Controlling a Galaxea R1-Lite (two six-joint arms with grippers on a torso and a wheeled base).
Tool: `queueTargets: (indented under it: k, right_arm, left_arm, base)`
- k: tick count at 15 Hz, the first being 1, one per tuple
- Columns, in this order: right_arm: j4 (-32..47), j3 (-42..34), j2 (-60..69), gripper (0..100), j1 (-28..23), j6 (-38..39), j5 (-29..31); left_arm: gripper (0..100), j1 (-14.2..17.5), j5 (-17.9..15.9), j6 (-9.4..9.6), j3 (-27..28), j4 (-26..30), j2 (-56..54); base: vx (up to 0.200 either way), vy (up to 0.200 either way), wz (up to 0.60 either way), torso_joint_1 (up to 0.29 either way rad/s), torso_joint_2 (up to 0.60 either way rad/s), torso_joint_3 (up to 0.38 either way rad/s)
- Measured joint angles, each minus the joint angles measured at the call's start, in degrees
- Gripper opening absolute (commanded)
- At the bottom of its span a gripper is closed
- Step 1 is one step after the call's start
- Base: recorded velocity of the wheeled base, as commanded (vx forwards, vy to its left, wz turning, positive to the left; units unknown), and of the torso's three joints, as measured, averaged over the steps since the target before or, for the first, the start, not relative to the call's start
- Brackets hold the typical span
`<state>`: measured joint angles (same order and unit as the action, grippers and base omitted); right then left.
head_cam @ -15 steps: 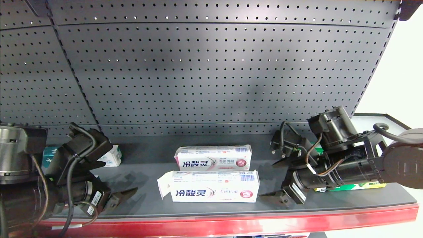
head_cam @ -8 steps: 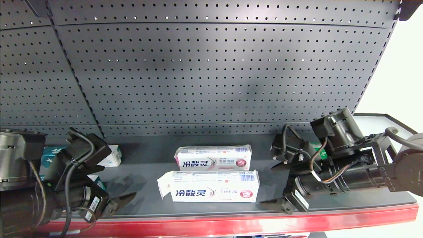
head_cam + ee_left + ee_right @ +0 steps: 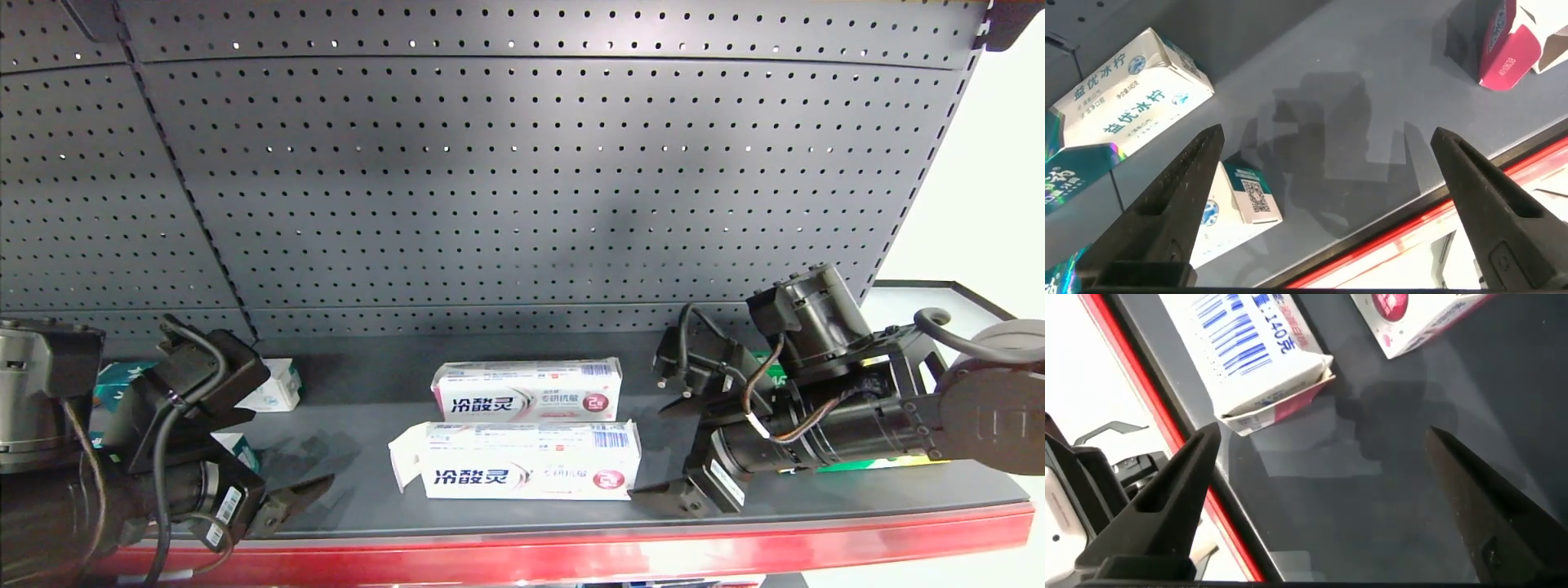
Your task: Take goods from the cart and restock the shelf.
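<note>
shelf (image 3: 367,384): red lip (image 3: 571,549) at 6 o'clock, strips of shelf floor either side of the boxes | left hand (image 3: 286,445) spread, holding nothing, at 8 o'clock | right hand (image 3: 653,449) spread, holding nothing, just beside the 3 o'clock end of the front toothpaste box (image 3: 531,472) | left wrist view: small coded box (image 3: 1241,212) by one finger | front toothpaste box and rear toothpaste box (image 3: 526,390) lie flat mid-shelf, long axes 9-to-3, front flap open at 9

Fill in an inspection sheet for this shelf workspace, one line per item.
Surface: dark grey shelf, red front edge.
Job's things: two toothpaste boxes mid-shelf, rear box behind front box, whose left end flap is open; teal-and-white boxes at left; green box behind the right arm.
Clutter: nothing seen.
Grippers: left gripper and right gripper open, empty, over the shelf.
Cables: black cable at left wrist, thin cable at right wrist.
Surroundings: perforated back panel.
</note>
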<state>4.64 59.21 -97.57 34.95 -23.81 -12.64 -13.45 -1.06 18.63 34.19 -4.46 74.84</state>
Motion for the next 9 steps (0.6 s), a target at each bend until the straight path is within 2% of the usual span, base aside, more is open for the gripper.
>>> queueTargets:
  k: [9]
  right_arm:
    - [-1.78,-1.19,-0.61,100,-0.78,0.09,-0.07]
  left_arm:
    - [100,-0.02,-0.09,-0.05,-1.65,-0.02,-0.85]
  base:
    - [0.000,0.000,0.00,0.000,0.00,0.000]
